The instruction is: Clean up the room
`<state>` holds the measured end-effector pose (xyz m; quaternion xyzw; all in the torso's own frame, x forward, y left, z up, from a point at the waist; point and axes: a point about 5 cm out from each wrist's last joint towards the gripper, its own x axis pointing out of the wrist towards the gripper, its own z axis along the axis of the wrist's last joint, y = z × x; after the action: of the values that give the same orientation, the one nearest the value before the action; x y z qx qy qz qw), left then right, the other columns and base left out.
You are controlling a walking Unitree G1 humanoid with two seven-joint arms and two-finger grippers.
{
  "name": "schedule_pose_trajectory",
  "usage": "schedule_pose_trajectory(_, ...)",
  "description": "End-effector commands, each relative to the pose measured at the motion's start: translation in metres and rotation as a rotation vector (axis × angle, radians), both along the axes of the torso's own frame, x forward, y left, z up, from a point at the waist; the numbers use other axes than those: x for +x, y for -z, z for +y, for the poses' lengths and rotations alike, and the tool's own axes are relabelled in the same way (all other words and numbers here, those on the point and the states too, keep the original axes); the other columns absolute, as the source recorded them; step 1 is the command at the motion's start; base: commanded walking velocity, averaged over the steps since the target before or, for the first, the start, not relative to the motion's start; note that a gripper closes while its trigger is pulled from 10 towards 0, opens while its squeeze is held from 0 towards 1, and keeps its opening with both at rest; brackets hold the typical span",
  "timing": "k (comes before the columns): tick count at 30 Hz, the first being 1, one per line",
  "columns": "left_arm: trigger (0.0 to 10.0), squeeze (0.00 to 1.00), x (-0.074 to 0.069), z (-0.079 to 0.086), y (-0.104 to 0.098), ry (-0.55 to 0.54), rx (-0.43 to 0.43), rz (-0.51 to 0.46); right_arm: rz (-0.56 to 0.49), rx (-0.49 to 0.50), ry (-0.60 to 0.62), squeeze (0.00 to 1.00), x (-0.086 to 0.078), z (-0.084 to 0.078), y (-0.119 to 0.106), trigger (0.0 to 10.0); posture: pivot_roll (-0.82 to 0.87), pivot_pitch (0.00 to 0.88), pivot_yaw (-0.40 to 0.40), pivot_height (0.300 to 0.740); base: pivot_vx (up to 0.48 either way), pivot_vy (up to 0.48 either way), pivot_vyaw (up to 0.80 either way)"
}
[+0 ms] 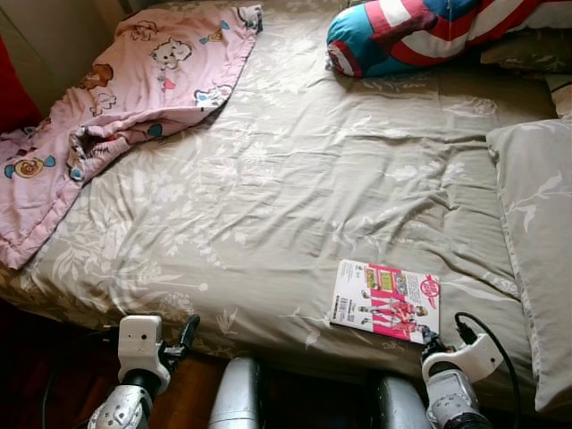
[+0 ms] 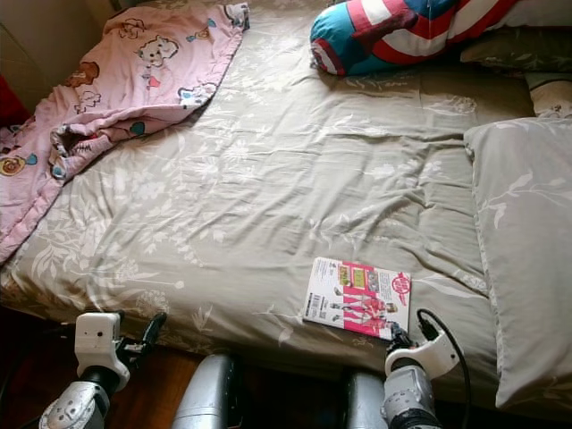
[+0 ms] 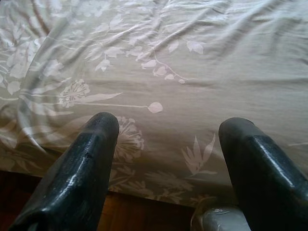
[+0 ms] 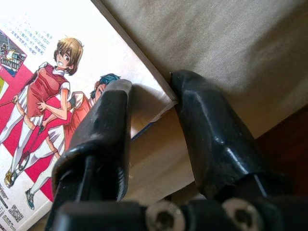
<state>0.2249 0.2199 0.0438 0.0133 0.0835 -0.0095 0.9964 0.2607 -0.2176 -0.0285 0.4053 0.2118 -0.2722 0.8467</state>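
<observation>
Bedding dominates the scene: a wide bed covered in a beige sheet with a pale floral print [image 1: 295,179], creased across its middle. Near the bed's front edge, toward the robot's right, lies a thin comic book with a pink-and-white cover showing cartoon figures in red sports kit [image 1: 385,300], flat on the sheet. The right gripper [image 4: 151,96] is at the book's near corner; in the right wrist view one black finger [image 4: 103,130] lies over the cover and the other [image 4: 211,125] sits just past the page edge, the jaws narrowly parted with the corner between them, though a firm pinch cannot be confirmed. The left gripper [image 3: 166,139] hangs at the bed's front edge on the robot's left, its two black fingers spread wide over the printed sheet with nothing between them. A pink quilt printed with cartoon animals [image 1: 134,89] is crumpled at the far left corner, spilling over the side. A long cushion in blue, red and white stripes [image 1: 411,31] rests at the far edge. A beige pillow in matching floral fabric [image 1: 536,232] lies along the right side. Dark wooden floor [image 3: 134,214] shows below the mattress edge.
</observation>
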Motion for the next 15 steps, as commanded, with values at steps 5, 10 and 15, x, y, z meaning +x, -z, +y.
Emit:
schedule_pose_trajectory(5, 10.0, 0.0, -0.005, 0.006, 0.005, -0.01, 0.039, 0.034, -0.008, -0.041, -0.07, 0.0, 0.002, 0.0, -0.001, 10.0, 0.09, 0.238, 0.14, 0.627, 0.0, 0.0, 0.0)
schedule_pose_trajectory(10, 10.0, 0.0, -0.004, 0.006, 0.005, -0.012, 0.042, 0.036, -0.047, -0.063, -0.126, 0.0, 0.009, 0.003, -0.007, 10.0, 0.09, 0.236, 0.141, 0.627, 0.0, 0.0, 0.0)
schedule_pose_trajectory(15, 10.0, 0.0, -0.004, 0.006, 0.005, -0.011, 0.042, 0.037, -0.06, -0.072, -0.158, 0.0, 0.012, 0.006, -0.01, 10.0, 0.09, 0.235, 0.139, 0.627, 0.0, 0.0, 0.0)
